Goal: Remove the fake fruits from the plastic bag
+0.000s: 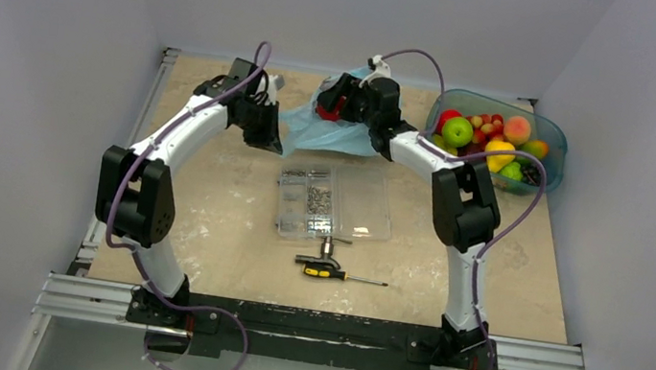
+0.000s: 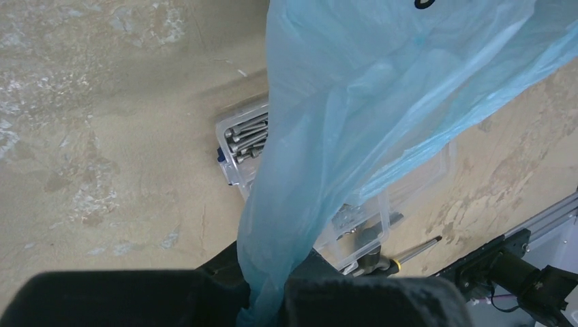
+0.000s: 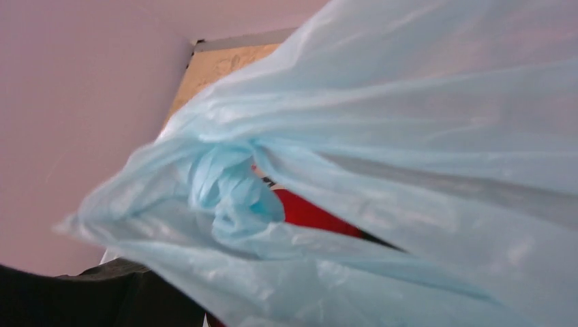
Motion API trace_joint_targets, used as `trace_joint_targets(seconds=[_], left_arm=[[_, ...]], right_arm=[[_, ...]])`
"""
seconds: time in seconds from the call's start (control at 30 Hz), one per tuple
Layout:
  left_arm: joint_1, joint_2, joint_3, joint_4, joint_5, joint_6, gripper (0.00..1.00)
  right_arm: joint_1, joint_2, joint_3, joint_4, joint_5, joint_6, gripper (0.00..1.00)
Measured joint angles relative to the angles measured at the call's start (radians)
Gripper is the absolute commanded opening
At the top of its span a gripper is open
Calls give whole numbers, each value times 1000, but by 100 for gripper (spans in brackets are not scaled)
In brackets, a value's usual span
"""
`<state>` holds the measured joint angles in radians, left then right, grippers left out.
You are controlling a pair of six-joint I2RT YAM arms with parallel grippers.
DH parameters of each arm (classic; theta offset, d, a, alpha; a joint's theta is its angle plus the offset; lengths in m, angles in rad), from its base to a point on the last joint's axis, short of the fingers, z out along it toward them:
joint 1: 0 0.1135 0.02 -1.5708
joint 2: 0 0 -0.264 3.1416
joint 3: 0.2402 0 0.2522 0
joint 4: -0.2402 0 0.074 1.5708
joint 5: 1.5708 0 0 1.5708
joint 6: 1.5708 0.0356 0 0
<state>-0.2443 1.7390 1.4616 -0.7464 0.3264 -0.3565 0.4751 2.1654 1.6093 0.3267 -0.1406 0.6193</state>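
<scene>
The light blue plastic bag (image 1: 324, 131) hangs stretched between my two grippers above the far middle of the table. My left gripper (image 1: 270, 133) is shut on its left end; in the left wrist view the gathered film (image 2: 320, 136) runs down into the closed jaws (image 2: 269, 296). My right gripper (image 1: 338, 101) holds a red thing in the bag. In the right wrist view the bag (image 3: 382, 136) covers the fingers, with a bunched knot of film (image 3: 232, 197). A red shape (image 3: 310, 212) shows in a gap between folds; I cannot tell if it is a fruit.
A teal see-through tub (image 1: 554, 132) at the far right holds several fake fruits (image 1: 481, 139). A clear compartment box of screws (image 1: 333, 203) lies mid-table under the bag's hanging end and shows in the left wrist view (image 2: 238, 146). A screwdriver (image 1: 331, 273) lies nearer the bases.
</scene>
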Motion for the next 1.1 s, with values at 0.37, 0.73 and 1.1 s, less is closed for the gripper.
trace_joint_targets(seconds=[0.37, 0.73, 1.1], left_arm=[[-28, 54, 0, -3, 34, -10, 0], [-34, 80, 0, -11, 47, -23, 0], [-35, 72, -6, 34, 141, -45, 0]], right_arm=[[1, 91, 135, -154, -59, -51, 99], [21, 27, 123, -393, 29, -205, 99], [21, -239, -120, -221, -39, -172, 58]])
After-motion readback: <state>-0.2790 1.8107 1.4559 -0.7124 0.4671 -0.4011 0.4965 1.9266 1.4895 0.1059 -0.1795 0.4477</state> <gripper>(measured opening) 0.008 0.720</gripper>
